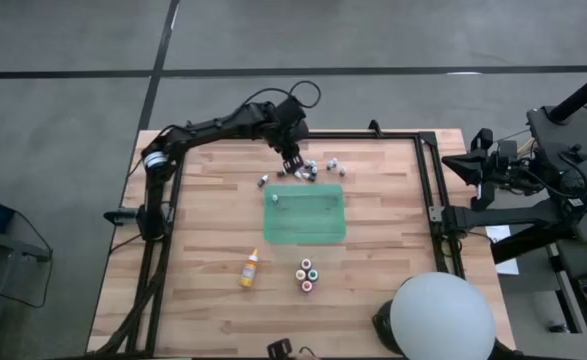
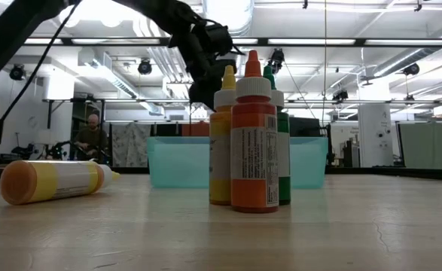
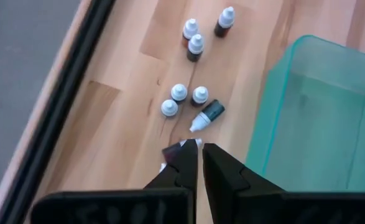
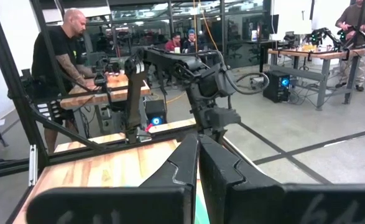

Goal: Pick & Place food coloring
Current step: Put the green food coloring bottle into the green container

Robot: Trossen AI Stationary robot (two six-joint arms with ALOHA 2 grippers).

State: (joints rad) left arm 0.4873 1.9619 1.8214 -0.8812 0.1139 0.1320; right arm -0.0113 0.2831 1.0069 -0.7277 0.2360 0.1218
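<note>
The left gripper [image 1: 295, 166] hangs over the far edge of the table [image 1: 203, 240], its fingers pressed together with nothing between them, tips well above a small bottle lying on the wood. In the left wrist view seven small white-capped bottles [image 3: 191, 99] show ahead of the fingers: three in a far group, three standing close together nearer, and one dark bottle tipped on its side [image 3: 207, 116] next to them. An eighth [image 3: 171, 151] is partly hidden under the fingertips. All sit just beside the green tray's [image 1: 305, 214] far edge, between it and the black table rail.

Near the front edge stand four larger bottles in a tight cluster [image 1: 308, 275], and one yellow-orange bottle [image 1: 248, 269] lies on its side to the left of them. Bare wood lies open on both sides of the tray.

The right gripper [image 4: 198, 144] waits off the table's right side, fingers pressed together.
</note>
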